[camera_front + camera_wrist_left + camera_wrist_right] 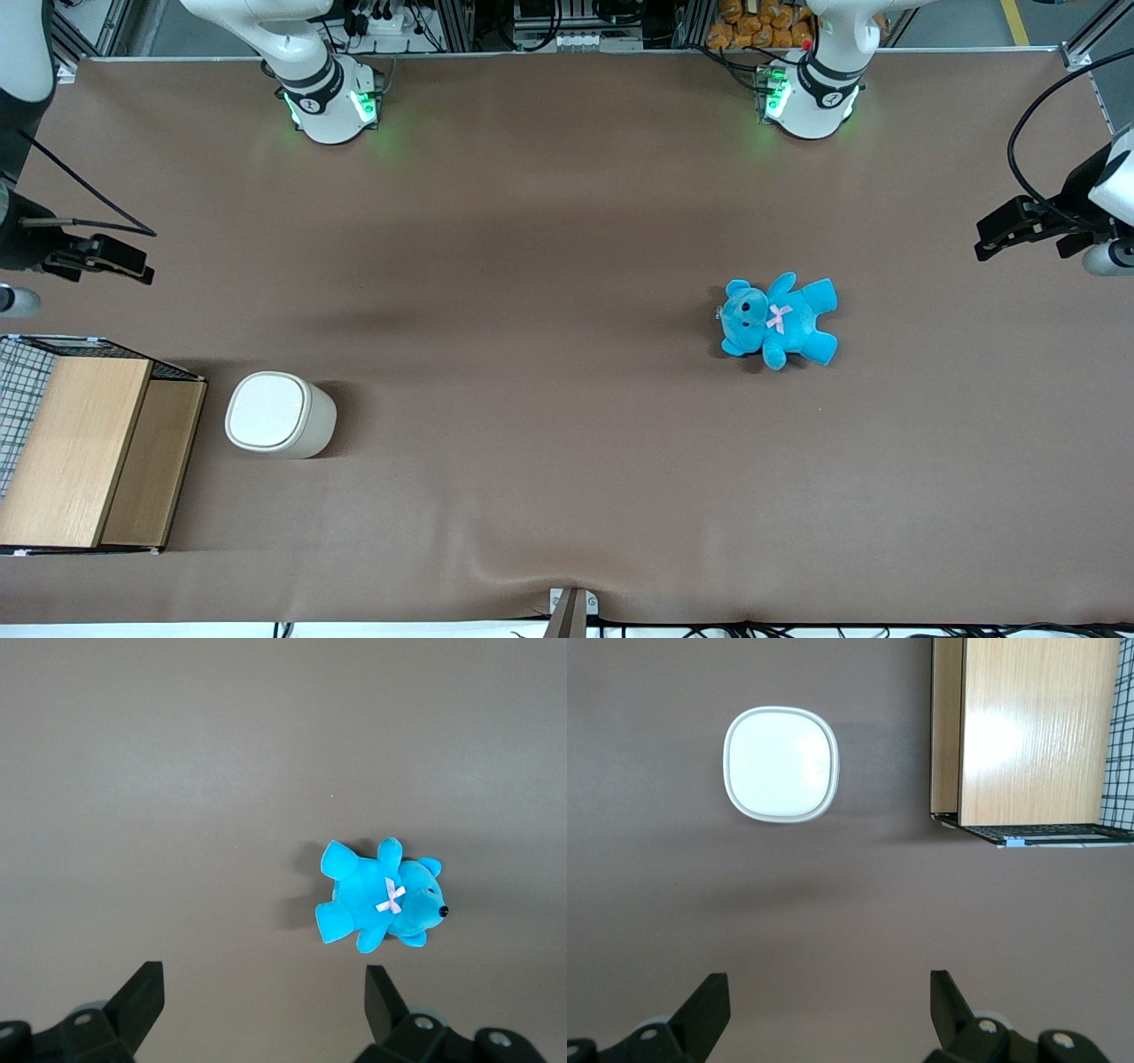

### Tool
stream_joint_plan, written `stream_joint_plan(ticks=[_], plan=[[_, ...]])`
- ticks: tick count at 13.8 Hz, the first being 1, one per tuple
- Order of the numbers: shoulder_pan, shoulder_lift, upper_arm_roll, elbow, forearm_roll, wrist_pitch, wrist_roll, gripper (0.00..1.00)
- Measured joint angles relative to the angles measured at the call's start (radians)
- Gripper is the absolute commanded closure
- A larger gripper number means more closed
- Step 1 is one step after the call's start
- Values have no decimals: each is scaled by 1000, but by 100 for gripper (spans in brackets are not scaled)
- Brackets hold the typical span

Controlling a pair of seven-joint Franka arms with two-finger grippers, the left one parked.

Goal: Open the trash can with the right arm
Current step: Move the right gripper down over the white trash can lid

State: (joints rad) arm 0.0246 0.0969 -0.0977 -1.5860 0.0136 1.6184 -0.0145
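Hand: the right arm's hand (824, 1014) hangs high over the counter (532, 443), fingers (709, 1001) spread wide, holding nothing.
Trash can: the trash can (279, 415) stands on the counter just beside the wooden-topped wire box (80, 443) — well apart from the hand.
Lid: the lid (781, 764) lies flat and shut.
Done so far: nothing yet — I think reaching down and lifting the lid are both left.
Blue teddy: the blue teddy (780, 319) lies toward the parked arm's end.

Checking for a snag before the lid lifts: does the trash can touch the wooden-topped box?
Apart: the right wrist view shows bare table between trash can and box; the claw hovers open.
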Motion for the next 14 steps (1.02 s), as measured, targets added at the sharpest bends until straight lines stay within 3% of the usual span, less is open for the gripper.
stream_joint_plan(ticks=[1, 5, 8, 9, 12, 14], plan=[[0, 6, 0, 1, 0, 10, 0, 0], [0, 57, 1, 13, 0, 47, 0, 50], [0, 141, 0, 78, 0, 58, 0, 61], [-1, 177, 0, 108, 0, 59, 0, 74], [-2, 272, 0, 167, 12, 80, 2, 97], [-3, 314, 0, 175, 42, 102, 7, 100]])
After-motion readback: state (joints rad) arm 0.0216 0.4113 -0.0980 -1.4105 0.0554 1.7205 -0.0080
